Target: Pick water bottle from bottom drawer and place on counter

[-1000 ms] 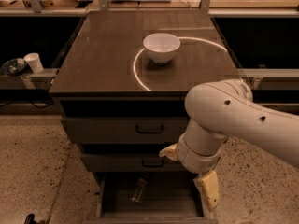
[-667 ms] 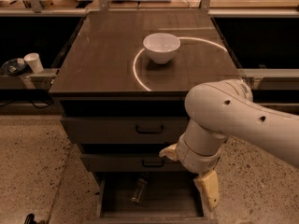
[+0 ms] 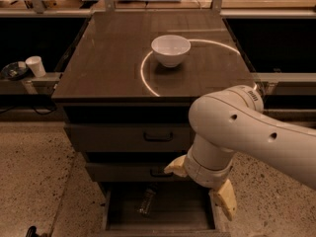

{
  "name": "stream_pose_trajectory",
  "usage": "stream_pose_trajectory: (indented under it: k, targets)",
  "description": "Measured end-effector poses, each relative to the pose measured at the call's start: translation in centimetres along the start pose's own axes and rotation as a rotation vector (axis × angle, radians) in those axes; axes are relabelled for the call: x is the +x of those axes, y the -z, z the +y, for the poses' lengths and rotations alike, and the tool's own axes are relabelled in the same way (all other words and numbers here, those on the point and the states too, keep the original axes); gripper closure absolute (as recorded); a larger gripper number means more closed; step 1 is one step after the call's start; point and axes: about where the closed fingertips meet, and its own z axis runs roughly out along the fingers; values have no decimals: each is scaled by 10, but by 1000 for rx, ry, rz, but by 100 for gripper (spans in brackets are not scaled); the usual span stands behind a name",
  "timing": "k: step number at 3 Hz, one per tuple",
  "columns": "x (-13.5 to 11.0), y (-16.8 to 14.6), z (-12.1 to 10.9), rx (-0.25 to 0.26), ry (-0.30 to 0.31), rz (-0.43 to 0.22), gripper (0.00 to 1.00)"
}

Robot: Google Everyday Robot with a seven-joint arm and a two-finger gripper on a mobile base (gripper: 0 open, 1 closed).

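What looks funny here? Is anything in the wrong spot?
Only one thing: the water bottle lies on its side in the open bottom drawer, not standing. The white bowl sits upright on the counter, nothing spilled. The pincer hangs above the drawer, apart from the bottle.

The water bottle (image 3: 147,200) is lying left of centre in the bottom drawer (image 3: 183,210), the gripper (image 3: 200,189) is hanging to its right above the drawer's right half, and a bowl (image 3: 170,50) is sitting on the counter (image 3: 111,58) above.
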Motion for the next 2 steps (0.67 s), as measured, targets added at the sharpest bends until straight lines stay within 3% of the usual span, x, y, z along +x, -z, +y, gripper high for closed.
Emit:
stream_pose_trajectory:
  k: [2]
  targets:
    - [5, -8, 2, -9, 121, 22, 0]
